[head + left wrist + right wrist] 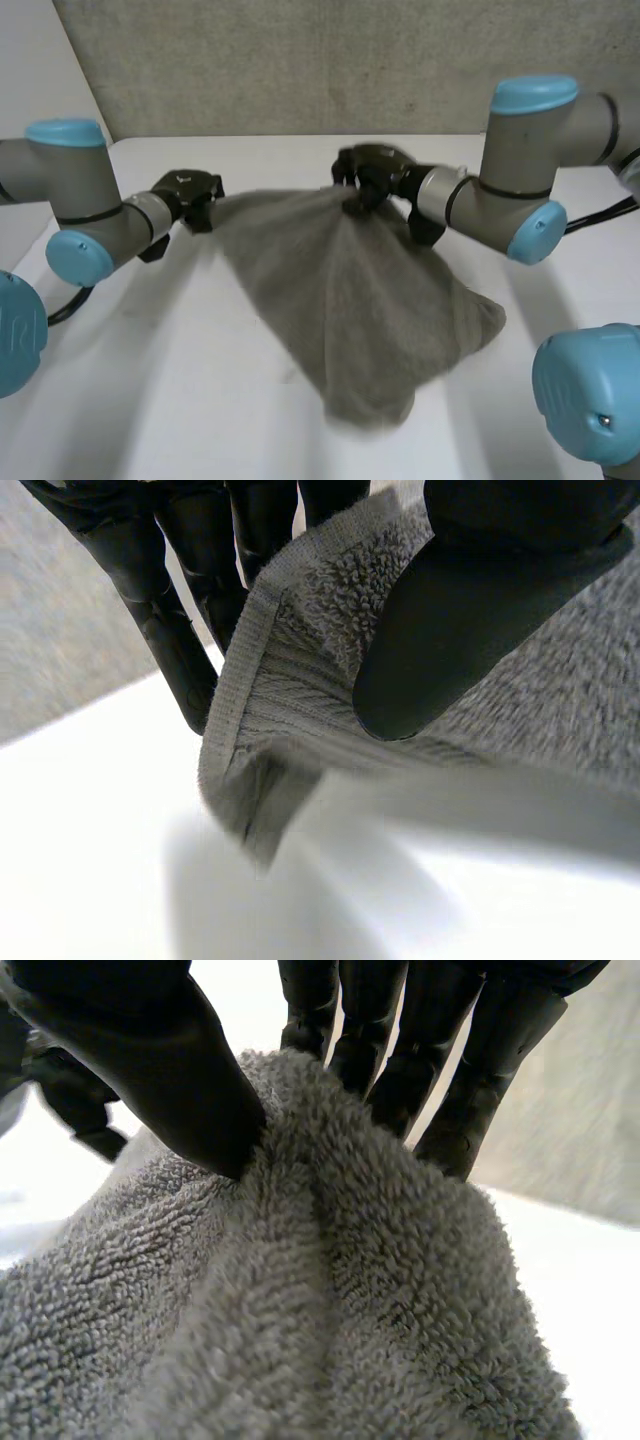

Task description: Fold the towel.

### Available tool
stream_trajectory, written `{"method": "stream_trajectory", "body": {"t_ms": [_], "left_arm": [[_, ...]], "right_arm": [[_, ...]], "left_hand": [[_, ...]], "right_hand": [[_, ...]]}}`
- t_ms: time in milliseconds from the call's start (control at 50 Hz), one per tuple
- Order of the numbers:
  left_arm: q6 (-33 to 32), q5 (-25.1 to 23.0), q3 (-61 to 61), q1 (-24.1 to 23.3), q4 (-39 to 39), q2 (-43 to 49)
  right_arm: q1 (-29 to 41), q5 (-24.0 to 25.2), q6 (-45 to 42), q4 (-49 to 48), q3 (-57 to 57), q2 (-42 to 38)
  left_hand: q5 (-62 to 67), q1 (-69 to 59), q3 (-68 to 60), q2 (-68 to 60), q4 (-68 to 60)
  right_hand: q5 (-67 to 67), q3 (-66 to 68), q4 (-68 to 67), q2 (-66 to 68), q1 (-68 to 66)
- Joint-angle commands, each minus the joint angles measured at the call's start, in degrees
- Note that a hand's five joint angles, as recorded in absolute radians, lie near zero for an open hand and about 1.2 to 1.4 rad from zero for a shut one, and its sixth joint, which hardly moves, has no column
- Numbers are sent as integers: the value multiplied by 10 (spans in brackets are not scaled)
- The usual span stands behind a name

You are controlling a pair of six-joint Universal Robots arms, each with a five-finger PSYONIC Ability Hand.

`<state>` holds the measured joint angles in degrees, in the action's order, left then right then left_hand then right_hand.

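A grey towel (350, 310) hangs lifted above the white table (200, 400), its lower bulk resting on the tabletop. My left hand (185, 195) holds its left top corner; in the left wrist view the thumb (460, 620) presses the hemmed corner (290, 680) against the fingers (180, 610). My right hand (365, 175) grips the towel's top edge further right. There the thumb (150, 1070) and fingers (400, 1050) pinch a fold of the pile (320, 1260).
A grey concrete wall (320, 60) rises behind the table's far edge. Both forearms reach in from the sides, the right one (500, 200) over the towel's right part.
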<state>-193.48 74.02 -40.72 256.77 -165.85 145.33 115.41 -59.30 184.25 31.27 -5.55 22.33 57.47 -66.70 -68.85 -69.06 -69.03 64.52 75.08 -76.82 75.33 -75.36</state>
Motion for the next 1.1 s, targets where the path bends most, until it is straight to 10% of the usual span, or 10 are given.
{"method": "stream_trajectory", "body": {"t_ms": [20, 360, 620, 920, 1000, 1100], "left_arm": [[9, 78, 145, -7, -15, -22], [129, 114, 93, -55, -137, -154], [34, 115, -325, -36, -155, -241], [-12, 111, -510, -22, -181, -366], [-14, 111, -535, -21, -181, -402], [-14, 111, -551, -15, -182, -416]], "right_arm": [[-8, -112, -48, -125, 44, 67], [30, -129, -198, -163, -46, 175], [59, -126, -414, -31, -456, 249], [83, -119, -399, -89, -719, 394], [75, -122, -357, -139, -754, 452], [74, -126, -328, -175, -741, 482]], "left_hand": [[125, -133, -112, -109, -110], [125, -133, -112, -109, -110], [125, -133, -112, -109, -110], [125, -133, -112, -109, -110], [125, -133, -112, -109, -110], [125, -133, -112, -109, -110]], "right_hand": [[55, 49, -32, 47, -46], [55, 49, -32, 47, -46], [55, 49, -32, 47, -46], [49, 43, -26, 41, -40], [-605, -611, 628, -613, 614], [-645, -651, 668, -653, 654]]}}
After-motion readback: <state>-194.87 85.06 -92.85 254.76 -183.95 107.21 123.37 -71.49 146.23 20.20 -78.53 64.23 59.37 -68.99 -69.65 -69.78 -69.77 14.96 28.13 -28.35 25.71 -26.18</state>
